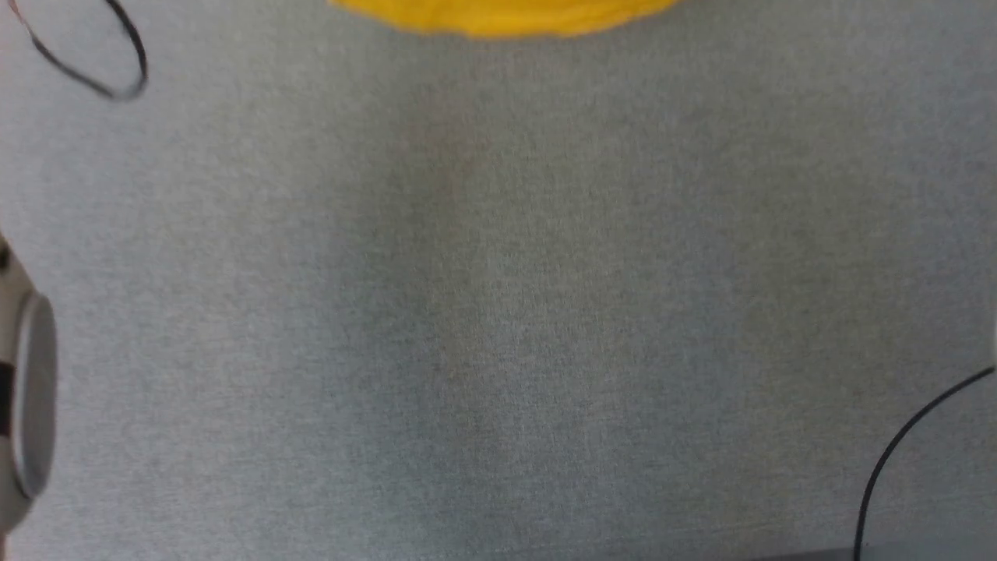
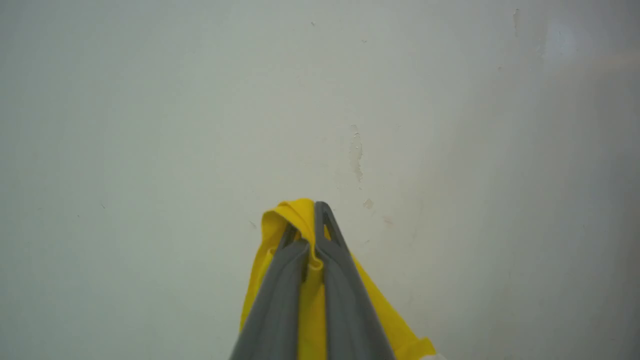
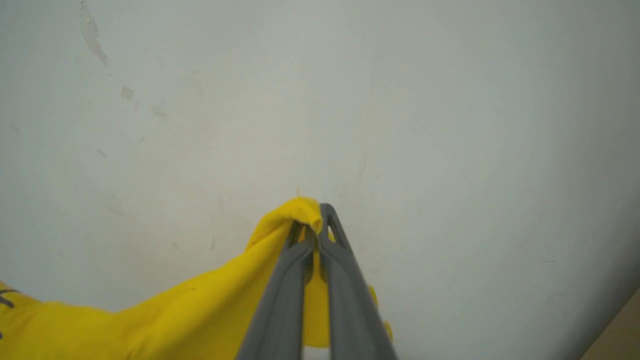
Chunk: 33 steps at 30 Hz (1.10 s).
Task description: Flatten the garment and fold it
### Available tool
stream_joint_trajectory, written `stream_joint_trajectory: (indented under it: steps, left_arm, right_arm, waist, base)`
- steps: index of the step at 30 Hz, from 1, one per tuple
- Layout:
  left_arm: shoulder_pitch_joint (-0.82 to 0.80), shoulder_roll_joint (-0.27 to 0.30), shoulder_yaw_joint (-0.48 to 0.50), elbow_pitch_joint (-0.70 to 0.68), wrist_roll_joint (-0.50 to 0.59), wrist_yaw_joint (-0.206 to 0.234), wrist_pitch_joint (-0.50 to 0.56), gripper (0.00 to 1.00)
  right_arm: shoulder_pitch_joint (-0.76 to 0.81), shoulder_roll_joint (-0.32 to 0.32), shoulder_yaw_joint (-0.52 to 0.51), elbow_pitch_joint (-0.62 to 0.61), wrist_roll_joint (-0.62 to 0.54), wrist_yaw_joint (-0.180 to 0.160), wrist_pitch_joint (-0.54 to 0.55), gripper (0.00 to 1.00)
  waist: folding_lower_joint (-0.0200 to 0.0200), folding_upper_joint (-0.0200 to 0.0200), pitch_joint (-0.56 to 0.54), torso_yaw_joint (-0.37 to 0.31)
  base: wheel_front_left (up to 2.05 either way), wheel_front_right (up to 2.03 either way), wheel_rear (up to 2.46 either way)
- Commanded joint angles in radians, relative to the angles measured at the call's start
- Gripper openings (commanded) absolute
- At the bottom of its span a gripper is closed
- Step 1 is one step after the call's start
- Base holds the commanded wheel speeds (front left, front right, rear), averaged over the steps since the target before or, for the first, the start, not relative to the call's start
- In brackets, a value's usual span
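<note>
Pinching a bunched fold of the yellow T-shirt [image 2: 270, 235] with the left gripper [image 2: 307, 220], fingers pressed together. Likewise clamped on another bunch with the right gripper [image 3: 312, 217]. From the head, just its yellow edge at the top, beyond a grey fabric surface [image 1: 498, 312].

Bright yellow on the garment [image 1: 506, 19], plain along its lower edge. Below the garment, muted grey with a fine woven fleck on the table cover [image 1: 498, 312]. Left of the garment, a thin black cable loop [image 1: 117, 70]. Far below and right of the garment, a second cable [image 1: 896, 452], black too. Dark grey on the left gripper [image 2: 307, 222] against yellow folds. The same dark grey on the right gripper [image 3: 312, 220]. At the garment's far edge, a thin black line marking [image 3: 6, 297]. Behind the garment, a pale off-white surface [image 3: 450, 125], perhaps a wall, flecked with chipped spots.
</note>
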Motion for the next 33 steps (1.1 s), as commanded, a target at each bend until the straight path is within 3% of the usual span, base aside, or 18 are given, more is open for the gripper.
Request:
stream_joint_trajectory:
  steps: [1,11,19,26,33]
  left_arm:
    - [-0.022,-0.001,0.006,0.005,0.009,0.004,-0.014,0.00]
    - [-0.218,-0.027,0.032,0.071,-0.001,-0.024,-0.145,0.00]
    - [-0.329,-0.057,0.045,0.105,-0.004,-0.047,-0.283,0.00]
    - [-0.417,-0.072,0.062,0.102,-0.012,-0.089,-0.370,0.00]
    - [-0.380,-0.053,0.072,0.106,-0.019,-0.164,-0.392,0.00]
  right_arm:
    - [-0.020,0.007,-0.005,0.007,-0.011,-0.001,-0.013,0.00]
    - [-0.201,0.017,-0.064,0.083,-0.122,-0.001,-0.173,0.00]
    - [-0.284,0.018,-0.035,0.115,-0.108,-0.001,-0.292,0.00]
    - [-0.354,0.018,-0.014,0.090,-0.136,-0.001,-0.418,0.00]
    - [-0.352,0.018,-0.003,0.112,-0.187,-0.001,-0.432,0.00]
  waist:
    - [-0.0002,0.0000,0.115,-0.024]
    - [-0.0002,0.0000,0.315,-0.030]
    - [-0.0002,0.0000,0.423,-0.030]
    - [-0.0002,0.0000,0.501,-0.020]
    - [-0.0002,0.0000,0.592,0.007]
  base:
    - [0.00,0.00,0.00]
    - [0.00,0.00,0.00]
    - [0.00,0.00,0.00]
    - [0.00,0.00,0.00]
    - [0.00,0.00,0.00]
